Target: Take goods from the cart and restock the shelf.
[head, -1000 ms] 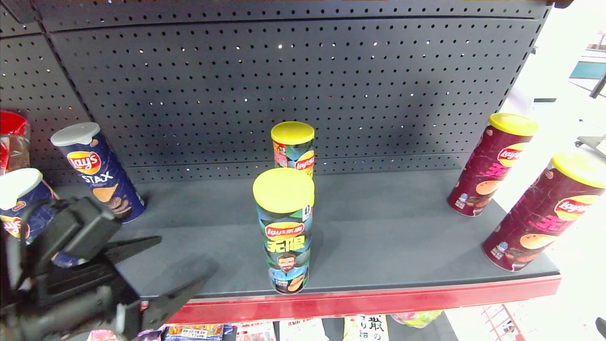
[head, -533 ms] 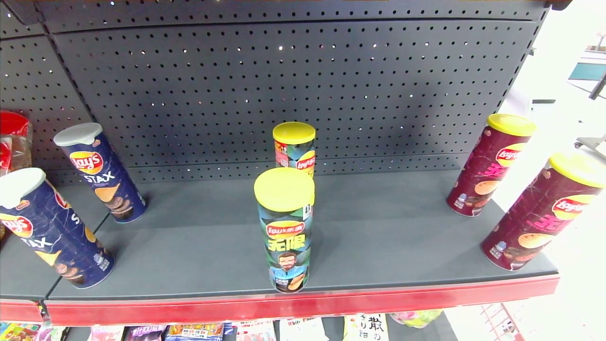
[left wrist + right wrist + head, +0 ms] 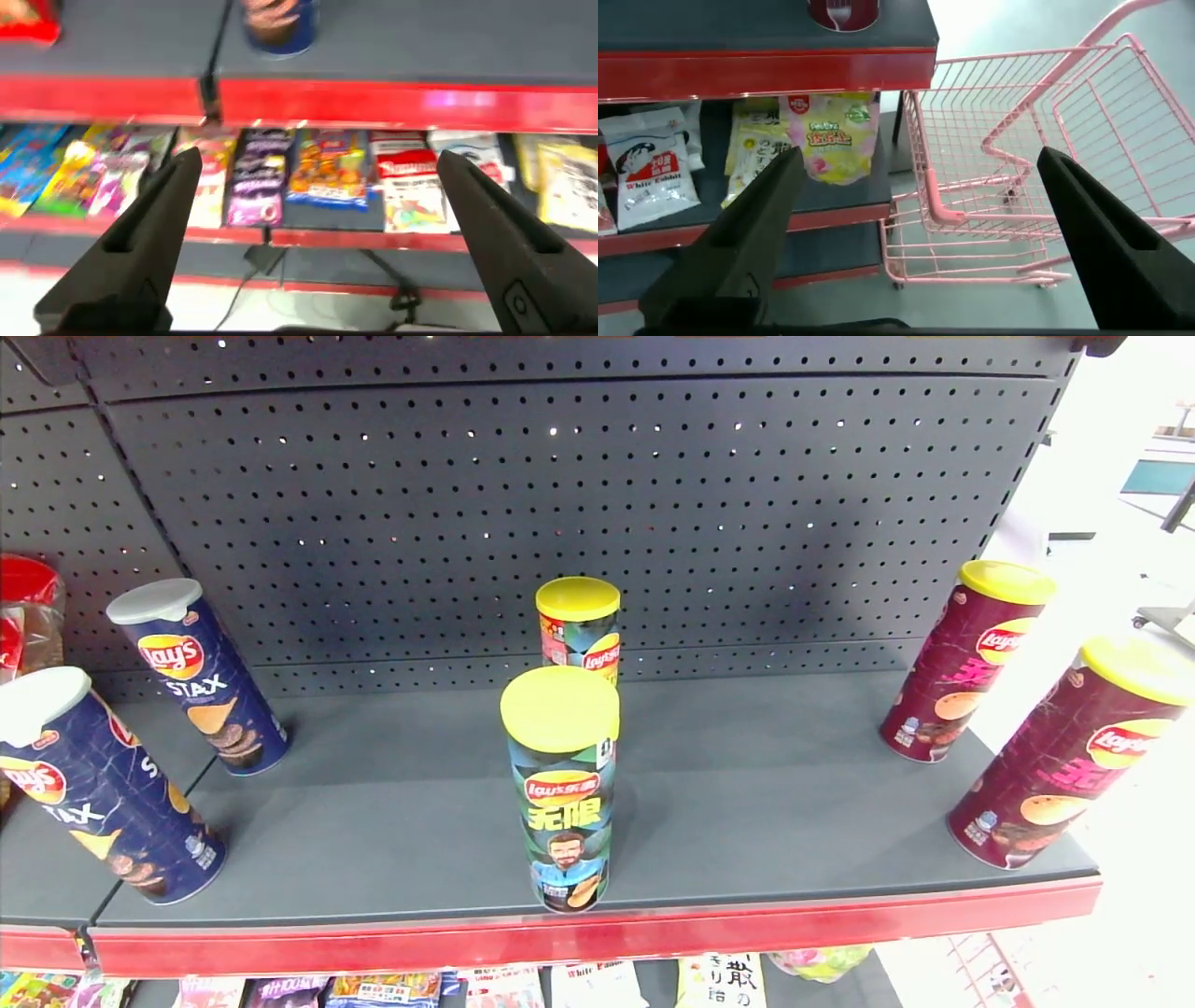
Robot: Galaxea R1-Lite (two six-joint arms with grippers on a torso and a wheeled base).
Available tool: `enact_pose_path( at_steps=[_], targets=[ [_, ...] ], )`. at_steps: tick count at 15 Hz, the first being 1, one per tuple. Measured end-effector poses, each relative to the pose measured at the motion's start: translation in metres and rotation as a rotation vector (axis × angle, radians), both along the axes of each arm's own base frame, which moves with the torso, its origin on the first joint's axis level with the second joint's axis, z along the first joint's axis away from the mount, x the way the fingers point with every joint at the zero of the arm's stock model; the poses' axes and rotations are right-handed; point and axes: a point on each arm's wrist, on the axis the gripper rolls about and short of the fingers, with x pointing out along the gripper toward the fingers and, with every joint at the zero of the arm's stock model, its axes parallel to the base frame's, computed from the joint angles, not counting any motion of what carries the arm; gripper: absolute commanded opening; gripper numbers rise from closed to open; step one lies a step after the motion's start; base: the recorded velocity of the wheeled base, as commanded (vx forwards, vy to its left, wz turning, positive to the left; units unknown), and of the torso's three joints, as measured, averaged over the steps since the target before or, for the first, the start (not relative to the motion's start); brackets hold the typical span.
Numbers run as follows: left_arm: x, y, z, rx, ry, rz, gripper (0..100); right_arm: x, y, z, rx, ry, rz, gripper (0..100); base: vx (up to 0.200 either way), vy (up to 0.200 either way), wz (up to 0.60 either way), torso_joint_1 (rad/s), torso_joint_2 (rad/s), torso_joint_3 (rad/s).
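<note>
— What is carried by the grey shelf (image 3: 766, 803)?
— Two blue cans (image 3: 201, 677) are seen at the left, two green cans (image 3: 563, 793) in the middle, two maroon cans (image 3: 962, 663) at the right.

A round logo above large lettering is printed on the rear blue canister (image 3: 201, 677) and the front blue canister (image 3: 103, 789). A like logo is carried by the front green canister (image 3: 562, 803), rear green canister (image 3: 581, 630), rear maroon canister (image 3: 962, 663) and front maroon canister (image 3: 1064, 756). Lettering is borne by a white packet (image 3: 649, 177) on the level below, and the print on some other packets (image 3: 322, 173) is legible too
</note>
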Motion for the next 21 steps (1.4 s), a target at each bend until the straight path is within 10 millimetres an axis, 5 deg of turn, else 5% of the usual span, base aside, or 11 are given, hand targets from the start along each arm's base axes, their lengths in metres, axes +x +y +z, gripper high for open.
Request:
enact_pose_path(
  at_steps=[8,12,21],
  targets=[
    [0.004,-0.006,-0.010,0.026,-0.359,-0.238,100,0.013,0.005,-0.016,0.022,-0.346,0.126,100,0.000,0.000,0.00,0.000,0.00,0.000],
    [0.007,-0.002,-0.023,0.016,-0.302,-0.049,100,0.016,0.005,-0.025,0.042,-0.330,0.131,100,0.000,0.000,0.00,0.000,0.00,0.000],
    [0.008,-0.003,-0.025,0.012,-0.294,-0.075,100,0.016,0.006,-0.025,0.095,-0.326,0.144,100,0.000,0.000,0.00,0.000,0.00,0.000]
  ],
)
